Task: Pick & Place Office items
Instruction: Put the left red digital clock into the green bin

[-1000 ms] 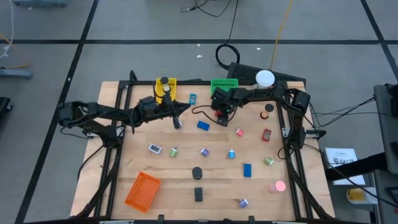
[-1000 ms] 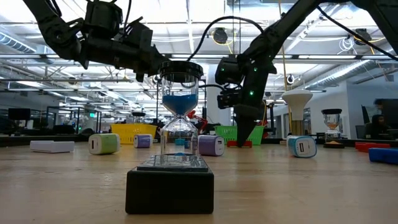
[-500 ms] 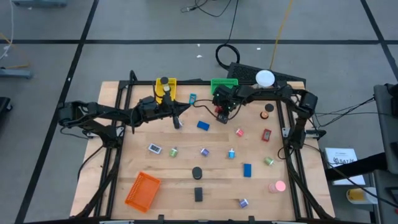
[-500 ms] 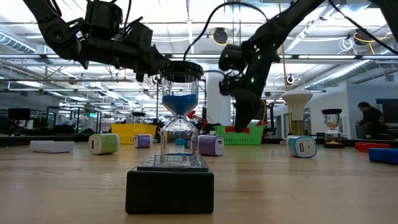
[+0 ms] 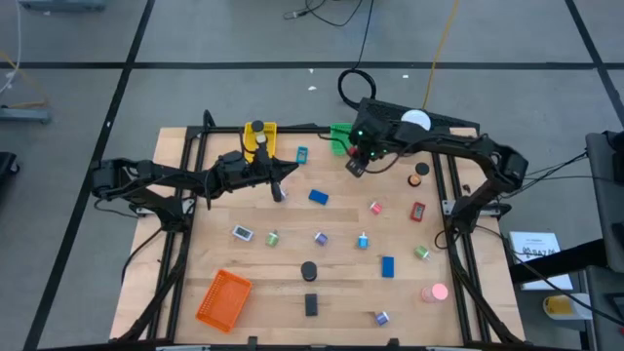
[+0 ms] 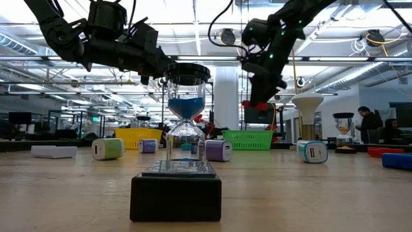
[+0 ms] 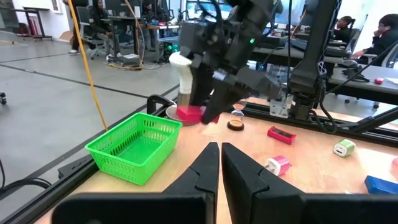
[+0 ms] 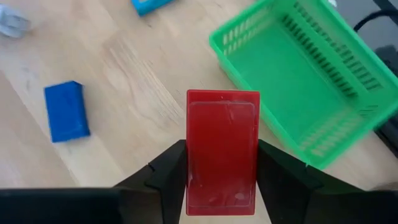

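My right gripper (image 5: 356, 167) is shut on a red block (image 8: 222, 152) and hangs over the table beside the green basket (image 8: 305, 81). The same block shows in the low view (image 6: 255, 103) and in the left wrist view (image 7: 191, 114). My left gripper (image 5: 278, 185) waits shut above the table's far left part, its fingers together in the left wrist view (image 7: 219, 163). Other office items lie on the table: a blue block (image 5: 318, 196), another blue block (image 5: 388, 265), a second red block (image 5: 417, 211), a pink round piece (image 5: 435, 291), a black disc (image 5: 309, 270) and a black block (image 5: 311, 304). My right gripper pinches the red block between its two fingers, one on each long side (image 8: 190, 163) near the block's rear end. The fingers (image 8: 168, 171) come from above, slanting down, and lie along the block. The block is lifted clear of the table (image 6: 255, 103) and sticks out ahead of the fingertips.
A yellow basket (image 5: 259, 137) stands at the far edge and an orange basket (image 5: 223, 297) near the front left. A white ball on a grey stand (image 5: 416, 122) sits far right. An hourglass on the black block (image 6: 183, 135) fills the low view's middle. Small USB chargers dot the centre.
My right gripper has risen from the table with the red block, lifting it clear, and has moved toward the far edge next to the green basket; the arm's elbow has swung toward the table's right. A person walks in the room behind.
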{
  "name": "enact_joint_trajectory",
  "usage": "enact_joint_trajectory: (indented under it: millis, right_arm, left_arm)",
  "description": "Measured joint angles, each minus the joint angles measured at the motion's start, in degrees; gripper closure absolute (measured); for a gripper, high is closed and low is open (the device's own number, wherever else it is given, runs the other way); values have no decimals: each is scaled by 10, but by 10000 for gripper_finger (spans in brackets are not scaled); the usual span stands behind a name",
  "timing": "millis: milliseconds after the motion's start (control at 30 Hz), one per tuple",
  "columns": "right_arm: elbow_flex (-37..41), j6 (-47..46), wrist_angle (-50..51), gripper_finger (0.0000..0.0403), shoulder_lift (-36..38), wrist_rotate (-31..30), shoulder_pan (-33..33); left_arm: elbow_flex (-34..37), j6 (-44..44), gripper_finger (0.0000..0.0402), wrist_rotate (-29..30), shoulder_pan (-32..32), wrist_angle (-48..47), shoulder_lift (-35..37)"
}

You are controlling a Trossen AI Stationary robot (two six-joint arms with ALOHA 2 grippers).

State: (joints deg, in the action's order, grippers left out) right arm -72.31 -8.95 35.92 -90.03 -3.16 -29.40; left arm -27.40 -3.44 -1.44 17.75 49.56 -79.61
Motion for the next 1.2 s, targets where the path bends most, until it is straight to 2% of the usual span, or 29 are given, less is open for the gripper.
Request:
enact_joint_trajectory:
  millis: [200,333,533,700,1000,1200]
  right_arm:
    - [0,-26,-43,248,16,-19,-21]
    - [0,-25,-76,239,15,-30,-21]
    - [0,-47,-150,250,16,-32,-13]
    - [0,-104,-175,244,1,-118,-27]
    - [-1,-158,-192,250,-65,-86,-65]
    - [-45,-152,-163,246,-93,-87,-77]
  left_arm:
    - [0,0,382,0,0,0,0]
    - [0,0,382,0,0,0,0]
    - [0,0,382,0,0,0,0]
    - [0,0,382,0,0,0,0]
    - [0,0,382,0,0,0,0]
    - [0,0,382,0,0,0,0]
